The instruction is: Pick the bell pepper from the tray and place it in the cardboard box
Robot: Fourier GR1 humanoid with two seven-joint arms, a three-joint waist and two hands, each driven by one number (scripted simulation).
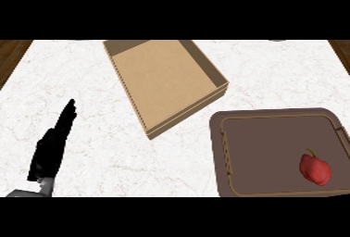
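Observation:
A red bell pepper (315,168) with a small stem lies in the right part of a brown tray (259,139) at the lower right of the counter. An open cardboard box (164,78), with nothing inside, stands at the top centre, turned at an angle. My left hand (53,141) shows at the lower left with its fingers straight and pointing up, resting far from both tray and box. Nothing is in it. My right hand does not show.
The white marble counter (89,92) spreads between the box and my left hand. Dark wood edges (10,55) show at the top left and top right corners.

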